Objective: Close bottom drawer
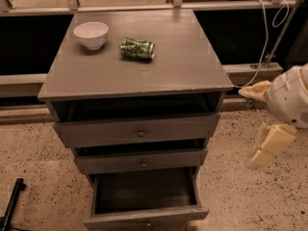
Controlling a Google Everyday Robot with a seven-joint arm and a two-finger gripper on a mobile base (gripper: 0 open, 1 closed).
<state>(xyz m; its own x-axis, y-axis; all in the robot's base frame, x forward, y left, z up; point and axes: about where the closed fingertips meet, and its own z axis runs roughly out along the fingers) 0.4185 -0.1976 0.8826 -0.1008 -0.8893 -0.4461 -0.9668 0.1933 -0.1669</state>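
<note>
Bottom drawer [144,194] sits pulled well out at the foot of the grey cabinet, down at 6 o'clock from where I stand, its shallow box bare inside and its front edge nearly at the lower border of my view. Just above it the middle drawer [139,161] is out only a little, and the top drawer [137,131] above that stands slightly out too, a dark gap over it. On the worktop [159,71] a white bowl [91,34] rests toward 11 o'clock, with a crushed green can [137,48] lying on its side just beside it. Off at 3 o'clock of the cabinet, clear of every drawer, hangs the hand [247,127], its two cream fingers [272,146] spread wide and holding nothing, over the speckled floor [43,153].
</note>
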